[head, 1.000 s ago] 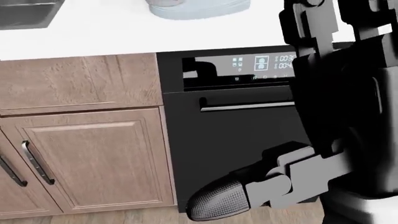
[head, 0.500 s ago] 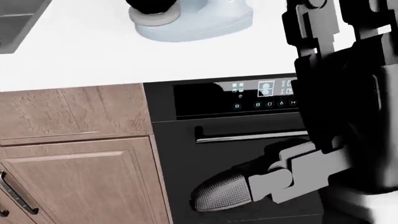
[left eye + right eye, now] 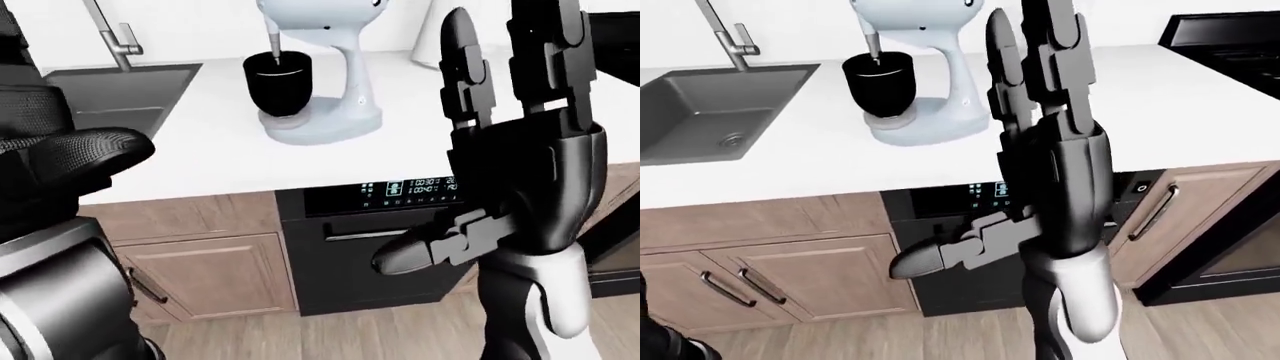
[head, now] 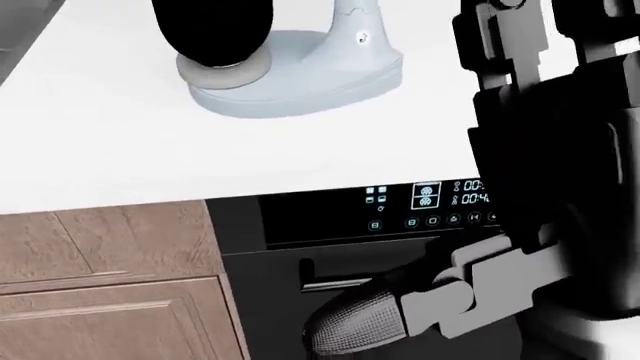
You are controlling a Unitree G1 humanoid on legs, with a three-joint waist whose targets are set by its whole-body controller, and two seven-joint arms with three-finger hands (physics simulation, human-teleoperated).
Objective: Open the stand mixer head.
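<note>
A pale blue stand mixer [image 3: 340, 82] stands on the white counter [image 3: 200, 161], its head lowered over a black bowl [image 3: 278, 82]; the top of the head is cut off by the left-eye view's upper edge. The head view shows only its base [image 4: 300, 75] and the bowl's lower part. My right hand [image 3: 1035, 142] is raised to the right of the mixer and nearer the camera, fingers [image 3: 1055, 45] straight up, thumb [image 3: 925, 259] pointing left, open and holding nothing. My left hand [image 3: 85, 150] shows at the left edge, open and empty, well short of the mixer.
A grey sink [image 3: 710, 120] with a faucet [image 3: 725, 34] lies left of the mixer. Under the counter sit a black appliance with a lit control panel [image 3: 410, 187] and wooden cabinet doors [image 3: 790, 277]. A black stovetop [image 3: 1230, 37] is at the upper right.
The whole head view has shifted: counter, mixer and appliance panel slide downward in the picture, bringing more of the mixer into view. My right hand keeps its place in the picture.
</note>
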